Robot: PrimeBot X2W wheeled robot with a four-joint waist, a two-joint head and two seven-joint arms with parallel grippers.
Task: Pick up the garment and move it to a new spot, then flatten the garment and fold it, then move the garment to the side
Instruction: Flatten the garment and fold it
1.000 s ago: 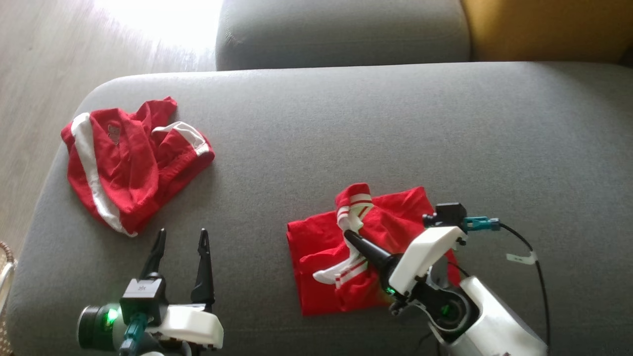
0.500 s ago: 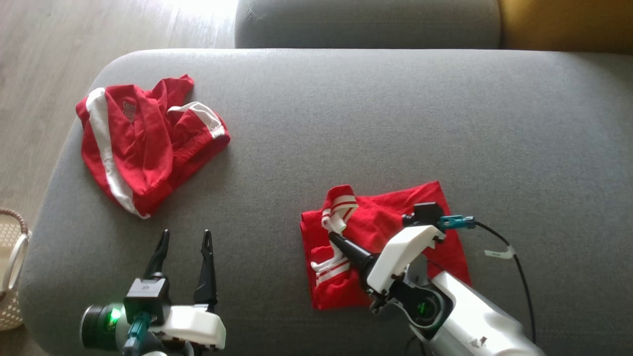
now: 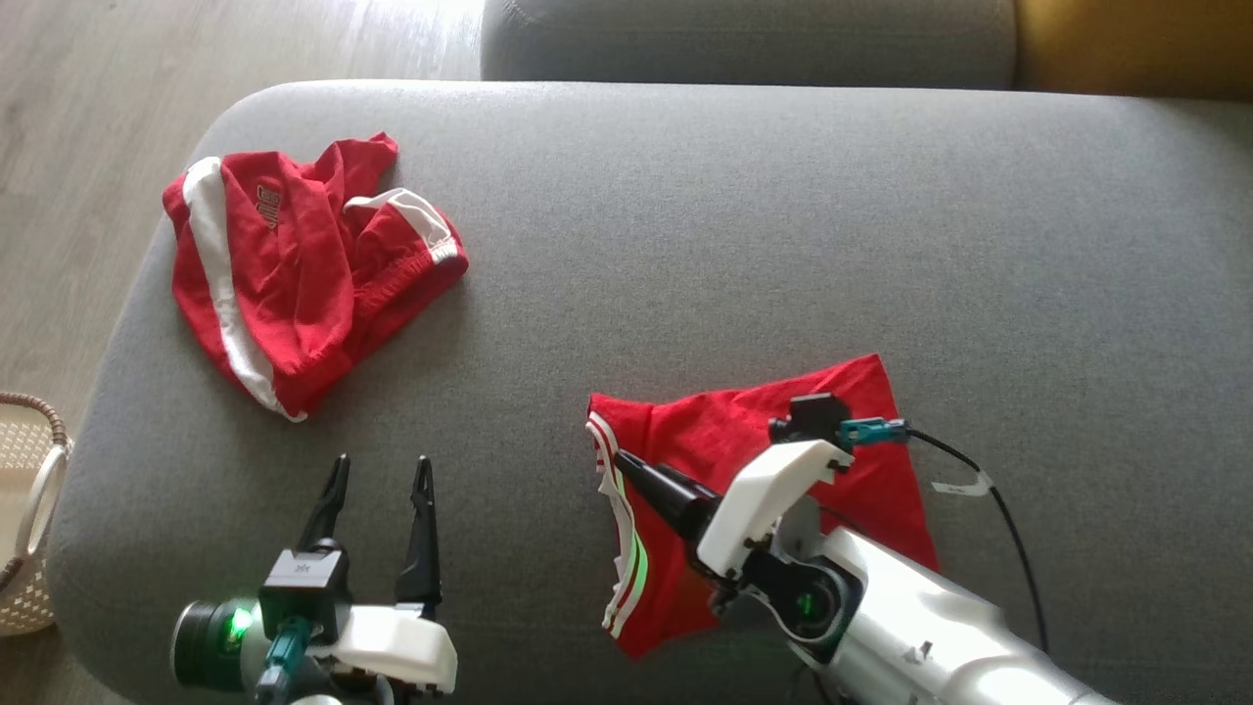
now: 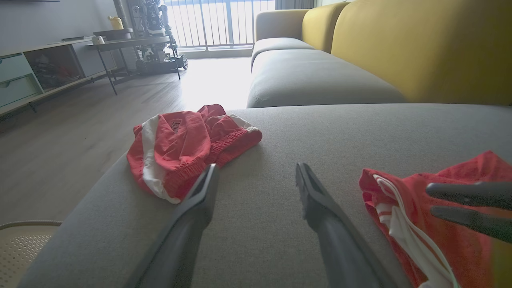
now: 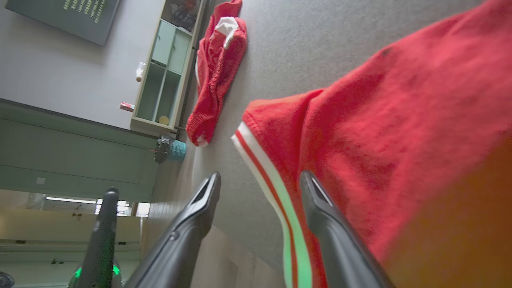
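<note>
1. The broad grey upholstered sofa seat (image 3: 744,225) carries everything. A yellow backrest (image 4: 420,48) rises behind it.
2. The flattened red jersey garment with a white-striped hem (image 3: 715,431) lies on the near right part of the seat, right under the right arm. Its long axis runs from the near left corner toward the far right corner. It looks folded already, so I judge that moving it to the side is the step left.
3. A second, crumpled red-and-white garment (image 3: 294,264) sits well apart at the far left of the seat, close to the seat's edge.
4. The right end effector (image 5: 261,176) has its two dark fingers spread apart and grips nothing. In the right wrist view one finger is over bare grey seat and the other over red cloth. Whether either tip touches the fabric I cannot tell.
5. The left end effector (image 3: 382,462) hovers over bare seat at the near left. Its fingers are spread and empty, pointing toward the crumpled garment, well apart from the flattened one.
6. The white-and-red striped hem (image 3: 617,548) forms the flattened garment's left edge and passes between the right fingers. The rest of the cloth extends away to the robot's right of that end effector.
   - The right arm is far nearer, so a fresh pinch would likely fall on this hem, closing across it.
7. A pale woven basket (image 3: 29,509) stands on the floor off the seat's left end.
</note>
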